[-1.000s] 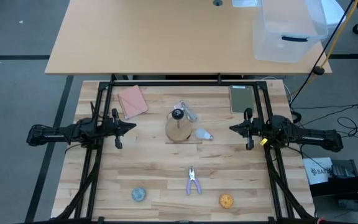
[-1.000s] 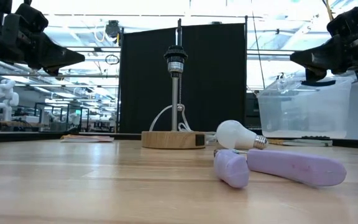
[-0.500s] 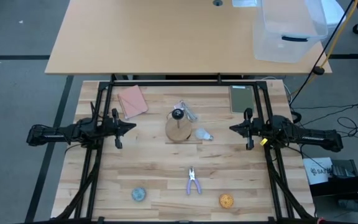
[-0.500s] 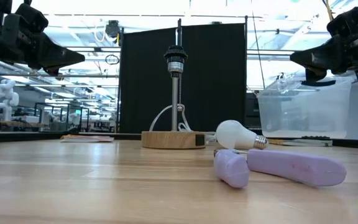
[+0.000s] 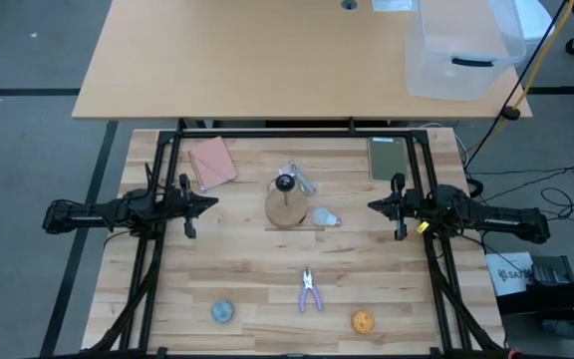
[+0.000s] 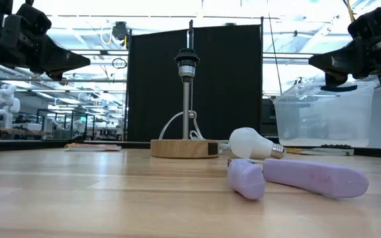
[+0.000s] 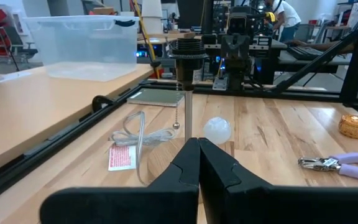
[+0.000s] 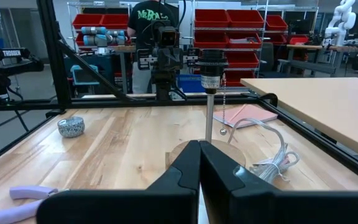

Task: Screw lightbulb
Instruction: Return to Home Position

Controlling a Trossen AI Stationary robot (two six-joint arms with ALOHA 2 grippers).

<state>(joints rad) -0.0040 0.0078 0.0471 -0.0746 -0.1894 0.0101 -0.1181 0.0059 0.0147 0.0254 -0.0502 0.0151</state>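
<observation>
The wooden table (image 5: 247,259) is flanked by the two arms, each held level above it at its own side. The left gripper (image 5: 210,204) is shown with its fingers pressed together and nothing held between them. The right gripper (image 5: 375,206) is likewise closed tight and empty.

The lamp (image 5: 285,206), a round wooden stand with a bare black socket on a post, is placed between the two gripper tips.

The purple-handled pliers (image 5: 311,290) are laid well apart from both grippers, toward the front edge.

The lightbulb (image 5: 324,215) is laid on its side just beside the stand, on the side facing the right gripper, well apart from its fingers. Its silvery base is turned toward that gripper. Contact with the stand cannot be made out for certain.
</observation>
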